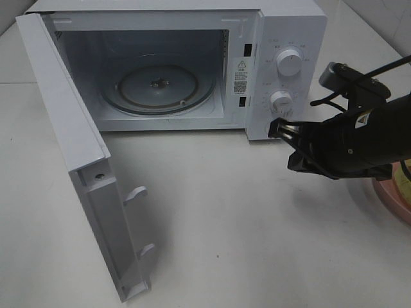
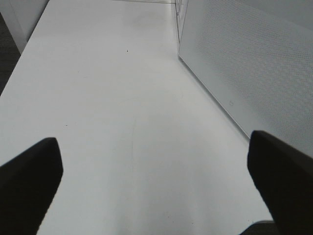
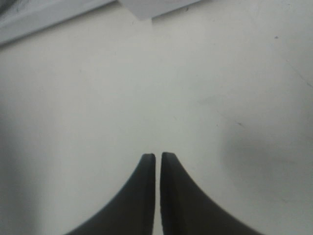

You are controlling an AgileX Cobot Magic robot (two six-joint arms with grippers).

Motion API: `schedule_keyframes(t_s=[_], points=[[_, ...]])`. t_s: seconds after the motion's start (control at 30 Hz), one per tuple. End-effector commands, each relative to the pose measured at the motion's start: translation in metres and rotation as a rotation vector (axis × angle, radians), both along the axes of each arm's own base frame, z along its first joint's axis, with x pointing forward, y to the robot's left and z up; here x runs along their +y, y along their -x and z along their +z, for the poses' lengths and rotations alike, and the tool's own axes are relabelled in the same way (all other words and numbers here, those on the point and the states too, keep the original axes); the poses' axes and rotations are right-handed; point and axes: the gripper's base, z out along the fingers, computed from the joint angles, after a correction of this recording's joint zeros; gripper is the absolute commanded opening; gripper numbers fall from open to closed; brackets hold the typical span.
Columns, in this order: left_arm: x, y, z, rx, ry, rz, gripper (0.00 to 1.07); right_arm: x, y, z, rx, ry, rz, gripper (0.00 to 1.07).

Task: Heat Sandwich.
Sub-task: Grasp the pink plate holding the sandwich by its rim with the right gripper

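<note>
Exterior high view: the open microwave [image 1: 292,32] holds its glass turntable [image 1: 160,86]. The pink plate [image 1: 390,196] sits at the table's right edge, behind the right arm [image 1: 359,141], with a yellowish sliver of sandwich [image 1: 406,181] on it. The right gripper [image 1: 278,127] is pinched together on nothing. The left gripper [image 2: 154,139] is spread wide.

White microwave [image 1: 292,29] (door [image 2: 254,63] finely dotted), black right gripper [image 1: 280,127], pink plate [image 1: 392,196].

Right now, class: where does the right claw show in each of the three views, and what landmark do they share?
Exterior high: the right claw is at mid-right, its tips in front of the microwave, by the lower dial.
Left wrist: not in it.
Right wrist: lower middle of the picture, fingers nearly together, empty.
Shared landmark: the white table.
</note>
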Motion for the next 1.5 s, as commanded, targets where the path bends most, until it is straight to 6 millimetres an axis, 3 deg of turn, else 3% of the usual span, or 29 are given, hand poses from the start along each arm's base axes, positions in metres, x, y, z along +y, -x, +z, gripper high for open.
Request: schedule_keyframes(t_s=[0.03, 0.27, 0.57, 0.7, 0.73, 0.83, 0.87, 0.9, 1.0, 1.5], points=[[0.000, 0.003, 0.000, -0.028, 0.005, 0.004, 0.98, -0.002, 0.010, 0.001, 0.037, 0.112, 0.184, 0.09], [0.000, 0.003, 0.000, -0.028, 0.005, 0.004, 0.98, -0.005, 0.021, 0.000, 0.109, 0.182, 0.327, 0.12], [0.000, 0.003, 0.000, -0.028, 0.005, 0.004, 0.98, -0.007, 0.023, 0.013, 0.206, 0.262, 0.420, 0.30], [0.000, 0.003, 0.000, -0.028, 0.005, 0.004, 0.98, -0.007, 0.015, 0.031, 0.229, 0.316, 0.451, 0.51], [0.000, 0.003, 0.000, -0.028, 0.005, 0.004, 0.98, -0.007, 0.015, 0.031, 0.229, 0.316, 0.451, 0.51], [0.000, 0.003, 0.000, -0.028, 0.005, 0.004, 0.98, -0.008, 0.012, 0.036, 0.226, 0.349, 0.468, 0.65], [0.000, 0.003, 0.000, -0.028, 0.005, 0.004, 0.98, -0.010, 0.010, 0.038, 0.218, 0.377, 0.476, 0.76], [0.000, 0.003, 0.000, -0.028, 0.005, 0.004, 0.98, -0.010, 0.010, 0.038, 0.218, 0.377, 0.476, 0.76], [0.000, 0.003, 0.000, -0.028, 0.005, 0.004, 0.98, -0.022, 0.006, 0.040, 0.236, 0.394, 0.441, 0.90], [0.000, 0.003, 0.000, -0.028, 0.005, 0.004, 0.98, -0.075, -0.004, 0.038, 0.315, 0.414, 0.268, 0.88]])
